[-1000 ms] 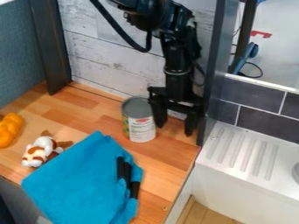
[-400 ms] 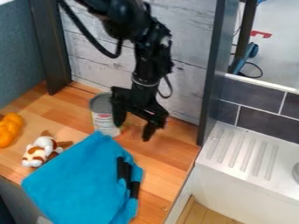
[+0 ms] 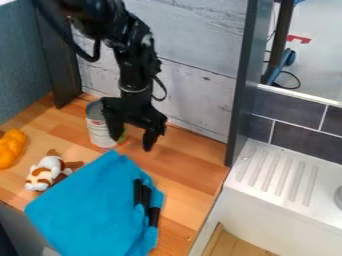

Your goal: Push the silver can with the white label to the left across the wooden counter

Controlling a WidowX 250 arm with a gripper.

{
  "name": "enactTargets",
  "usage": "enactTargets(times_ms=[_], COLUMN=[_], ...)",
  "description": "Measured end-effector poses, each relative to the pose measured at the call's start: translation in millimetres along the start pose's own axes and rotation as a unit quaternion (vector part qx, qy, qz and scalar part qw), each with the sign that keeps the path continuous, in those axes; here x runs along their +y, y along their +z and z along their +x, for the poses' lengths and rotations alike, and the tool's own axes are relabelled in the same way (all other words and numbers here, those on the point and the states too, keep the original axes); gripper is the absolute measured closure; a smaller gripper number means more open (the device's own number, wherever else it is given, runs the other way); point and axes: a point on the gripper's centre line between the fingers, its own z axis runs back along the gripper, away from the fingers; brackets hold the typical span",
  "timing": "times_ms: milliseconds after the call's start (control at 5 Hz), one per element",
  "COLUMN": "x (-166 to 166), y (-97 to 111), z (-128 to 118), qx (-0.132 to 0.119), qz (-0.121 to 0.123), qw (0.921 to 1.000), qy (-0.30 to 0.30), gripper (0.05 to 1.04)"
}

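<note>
The black gripper [image 3: 132, 138] hangs over the back of the wooden counter, open, its fingers apart. Its left finger stands against or just in front of the right side of a can [image 3: 99, 131] with a grey top and a pale label, and hides part of it. The can is upright on the counter. Nearer the front lies a blue cloth [image 3: 87, 205] with black strips [image 3: 141, 195] on its right part. Left of the cloth is a white and brown plush toy [image 3: 44, 174], and at the left edge an orange-yellow object [image 3: 10, 147].
A wooden counter [image 3: 194, 165] carries these things. Behind it rises a whitewashed plank wall [image 3: 194, 90], with a dark post [image 3: 57, 55] at the left and another [image 3: 250, 75] at the right. To the right is a white ribbed sink edge [image 3: 277, 175] below dark tiles.
The gripper has moved left along the back of the counter. The can has shifted left with it, still upright, from beside the cloth's top corner to farther left.
</note>
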Motion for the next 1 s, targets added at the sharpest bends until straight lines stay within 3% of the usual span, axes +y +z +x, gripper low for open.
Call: enactTargets(times_ms=[200, 400, 600, 800, 1000], x=[3, 1, -6, 3, 9], y=[-7, 1, 20, 65, 92], z=[-6, -13, -22, -35, -57], qx=[-0.005, -0.032, -0.025, -0.021, 0.026], qz=[0.01, 0.039, 0.009, -0.057, -0.1], qw=[0.9999, 0.9981, 0.9993, 0.9975, 0.9946], qy=[0.01, 0.035, 0.027, 0.036, 0.015], gripper=[0.083, 0.083, 0.083, 0.083, 0.083])
